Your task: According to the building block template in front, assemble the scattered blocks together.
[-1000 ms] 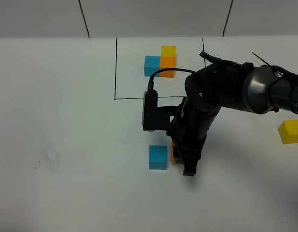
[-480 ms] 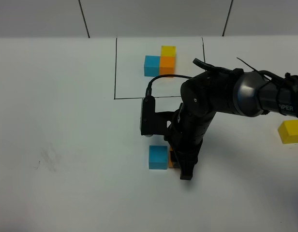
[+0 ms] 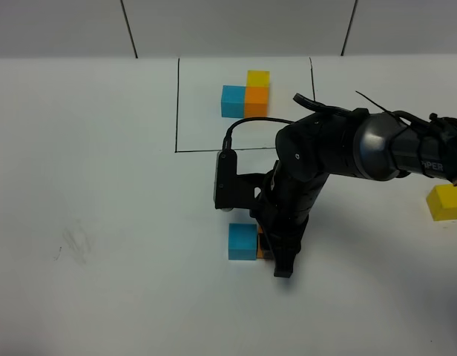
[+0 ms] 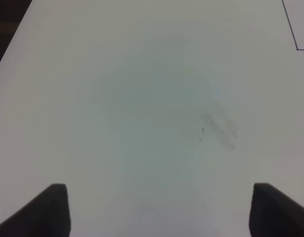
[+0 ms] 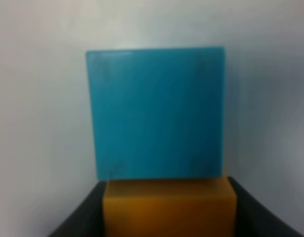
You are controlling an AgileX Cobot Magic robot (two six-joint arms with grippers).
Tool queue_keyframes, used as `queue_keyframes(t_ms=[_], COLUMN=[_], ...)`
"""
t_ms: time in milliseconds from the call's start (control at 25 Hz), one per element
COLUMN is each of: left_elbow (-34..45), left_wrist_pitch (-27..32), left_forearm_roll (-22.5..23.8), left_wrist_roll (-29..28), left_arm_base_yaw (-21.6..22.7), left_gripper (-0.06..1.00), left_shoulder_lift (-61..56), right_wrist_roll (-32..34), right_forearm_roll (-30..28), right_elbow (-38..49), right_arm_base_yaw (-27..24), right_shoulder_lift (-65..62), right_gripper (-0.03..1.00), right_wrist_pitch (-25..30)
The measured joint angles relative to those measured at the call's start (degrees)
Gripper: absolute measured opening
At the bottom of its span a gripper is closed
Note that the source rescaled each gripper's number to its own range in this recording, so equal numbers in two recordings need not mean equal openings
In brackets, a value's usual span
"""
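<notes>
Your right gripper [image 5: 168, 216] clamps the orange cube [image 5: 169, 202], which touches the blue cube [image 5: 157, 113]. Your left gripper [image 4: 162, 210] gapes wide, empty.

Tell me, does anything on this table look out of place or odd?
The yellow block sits alone at the far right, apart from the touching blue block and orange block. A faint grey smudge marks the table on the left. Nothing looks spilled or broken.
</notes>
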Motion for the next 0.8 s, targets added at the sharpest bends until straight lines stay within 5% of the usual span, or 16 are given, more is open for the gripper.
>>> queue_keyframes(t_ms=[800], left_elbow=[0.0], left_wrist_pitch=[0.0], left_forearm_roll=[0.0], left_wrist_roll=[0.2], left_arm_base_yaw=[0.0], left_gripper=[0.67], left_shoulder_lift=[0.0], right_wrist_roll=[0.0], right_forearm_roll=[1.9], right_elbow=[0.0], right_arm_base_yaw=[0.0], right_shoulder_lift=[0.7], right_gripper=[0.22], right_wrist_pitch=[0.7])
